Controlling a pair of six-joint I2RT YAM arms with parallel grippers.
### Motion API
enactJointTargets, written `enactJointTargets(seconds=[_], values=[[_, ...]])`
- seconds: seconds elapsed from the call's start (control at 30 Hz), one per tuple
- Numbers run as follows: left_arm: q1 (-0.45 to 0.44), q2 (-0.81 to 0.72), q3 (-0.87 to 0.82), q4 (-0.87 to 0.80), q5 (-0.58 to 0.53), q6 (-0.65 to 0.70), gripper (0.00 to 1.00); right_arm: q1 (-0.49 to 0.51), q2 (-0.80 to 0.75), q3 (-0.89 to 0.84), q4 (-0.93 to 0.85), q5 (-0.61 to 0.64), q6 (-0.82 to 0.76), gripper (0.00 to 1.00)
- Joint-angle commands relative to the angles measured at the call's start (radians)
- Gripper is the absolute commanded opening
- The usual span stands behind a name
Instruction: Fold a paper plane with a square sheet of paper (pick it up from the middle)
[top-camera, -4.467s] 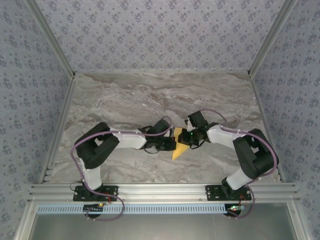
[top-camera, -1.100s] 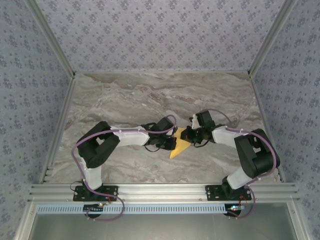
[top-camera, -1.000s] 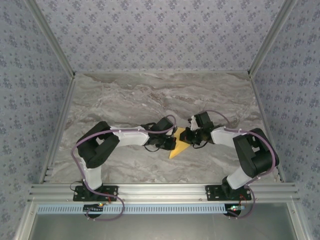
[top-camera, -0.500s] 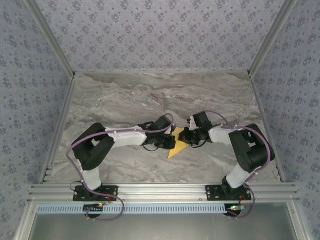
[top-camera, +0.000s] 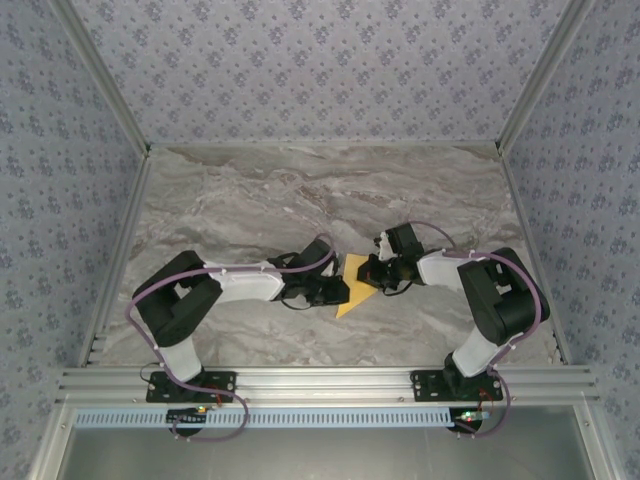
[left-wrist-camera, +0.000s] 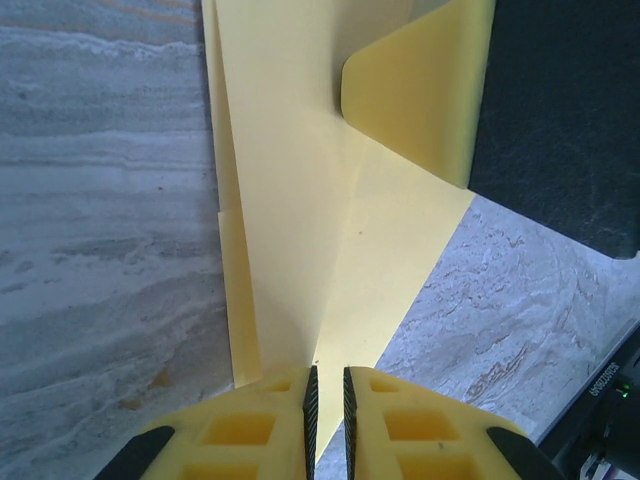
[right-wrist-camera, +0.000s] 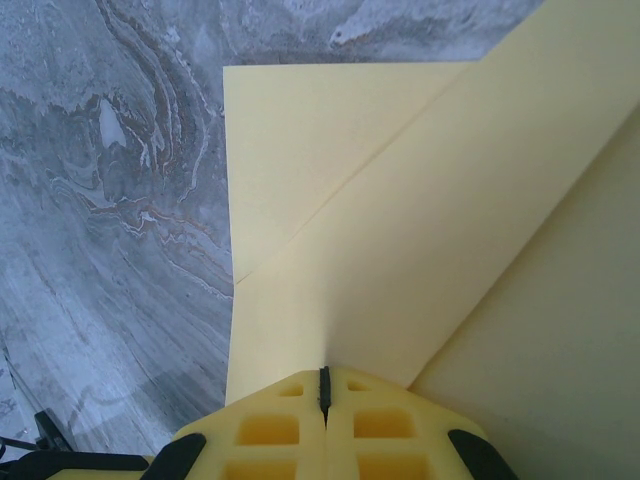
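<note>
Both arms sit low, elbows out, forearms reaching in toward each other at mid-worktop. My left arm comes in from the left and my right arm from the right, wrists nearly meeting. The square sheet of paper is between them, creased to a pointed triangular shape with its tip toward the near edge.

Right jaws: shut, tips pressing down on top of the paper, pads flush.
Left jaws: parted by a thin slit. A crease runs straight into it; can't tell if the pads touch the paper.

A yellow finger of the right gripper sits against a black housing.

The worktop is grey marble-pattern. The walls have blue floral wallpaper. An aluminium rail along the near edge carries both bases.
</note>
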Motion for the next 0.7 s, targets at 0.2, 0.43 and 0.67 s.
enactJointTargets(seconds=[0.2, 0.43, 0.67], values=[[-0.009, 0.021, -0.019, 0.015, 0.027, -0.032, 0.2, 0.008, 0.065, -0.015, -0.108, 0.124, -0.006, 0.0], [-0.009, 0.042, -0.028, 0.056, 0.06, -0.041, 0.24, 0.009, 0.079, -0.016, -0.108, 0.126, -0.003, 0.0], [-0.01, 0.017, -0.044, 0.092, 0.088, -0.049, 0.28, 0.009, 0.085, -0.016, -0.11, 0.126, -0.001, 0.0]])
